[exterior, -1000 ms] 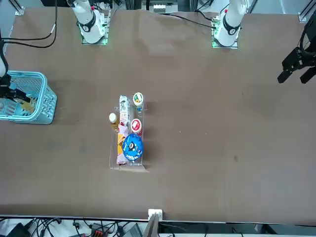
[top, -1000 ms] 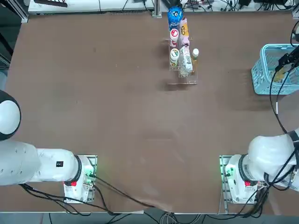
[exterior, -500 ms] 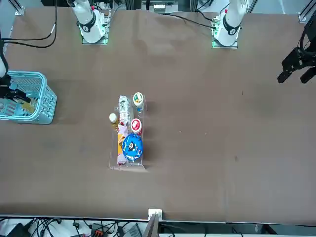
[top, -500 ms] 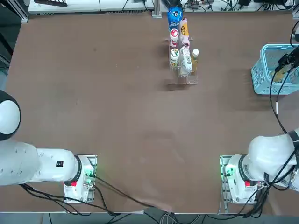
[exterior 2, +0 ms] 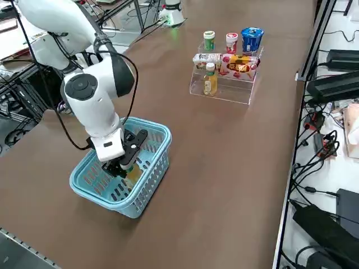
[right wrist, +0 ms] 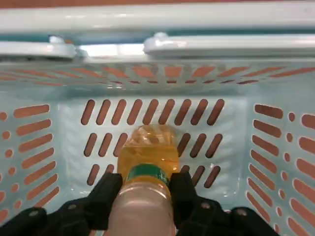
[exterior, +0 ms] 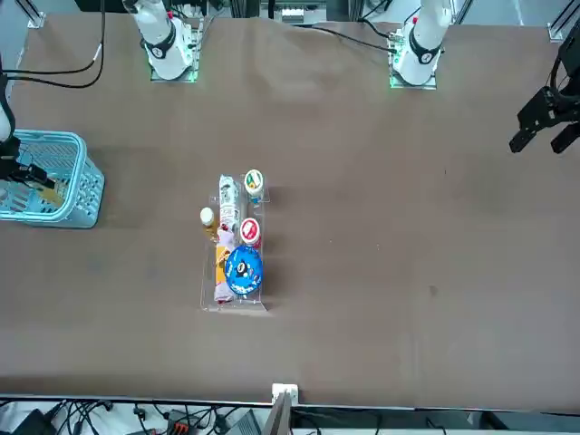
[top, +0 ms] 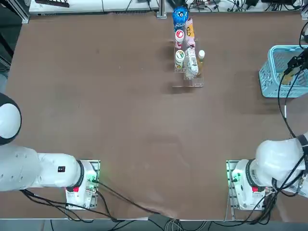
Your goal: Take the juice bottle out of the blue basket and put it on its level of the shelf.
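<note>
The right gripper (right wrist: pixel 148 181) pinches the juice bottle (right wrist: pixel 150 150) inside the blue basket (right wrist: pixel 236 110), its dark fingers (right wrist: pixel 106 191) on either side of the neck, at the right of the table. The right wrist view alone shows the grip plainly, with a green band (right wrist: pixel 147 171) around the bottle between the fingers and the yellow-orange body reaching toward the basket's slotted wall. From overhead, the gripper and cables (top: pixel 280 106) cover much of the bottle, leaving a yellow patch in view; the right side view shows that patch below the gripper, within the basket's rim.

Well apart to the left, the clear shelf (exterior 2: pixel 230 92) stands toward the table's far side. Overhead, its levels blend together; the right side view reveals them stepped, with a white-capped amber bottle (exterior 2: pixel 210 81) upright at the shelf's right. A green-topped bottle (exterior 2: pixel 209 40) and a red-topped bottle (exterior 2: pixel 231 43) stand along its left, a blue-topped container (exterior 2: pixel 252 39) at its far end. A white tube (exterior 2: pixel 207 59) and a pink pack (exterior 2: pixel 240 68) lie between.
</note>
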Controlling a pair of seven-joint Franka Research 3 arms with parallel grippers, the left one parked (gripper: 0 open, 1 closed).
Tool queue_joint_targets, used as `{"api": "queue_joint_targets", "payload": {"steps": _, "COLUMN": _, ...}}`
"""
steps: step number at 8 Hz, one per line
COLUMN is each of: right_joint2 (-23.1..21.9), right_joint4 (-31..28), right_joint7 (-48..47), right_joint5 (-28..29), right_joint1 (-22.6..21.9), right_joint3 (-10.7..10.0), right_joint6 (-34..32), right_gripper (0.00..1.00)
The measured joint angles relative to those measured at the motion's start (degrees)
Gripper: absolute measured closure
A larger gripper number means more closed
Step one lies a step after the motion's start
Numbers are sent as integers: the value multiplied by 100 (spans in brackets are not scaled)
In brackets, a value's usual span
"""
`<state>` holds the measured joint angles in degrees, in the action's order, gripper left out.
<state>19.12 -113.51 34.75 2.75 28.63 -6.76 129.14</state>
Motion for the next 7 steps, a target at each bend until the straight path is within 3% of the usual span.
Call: {"api": "queue_joint_targets", "payload": {"steps": 7, "right_joint2": -1, "right_joint4": 34, "right_joint7": 17, "right_joint5": 13, "right_joint1": 20, "right_joint3": 4, "right_joint6": -29, "right_gripper": 45}}
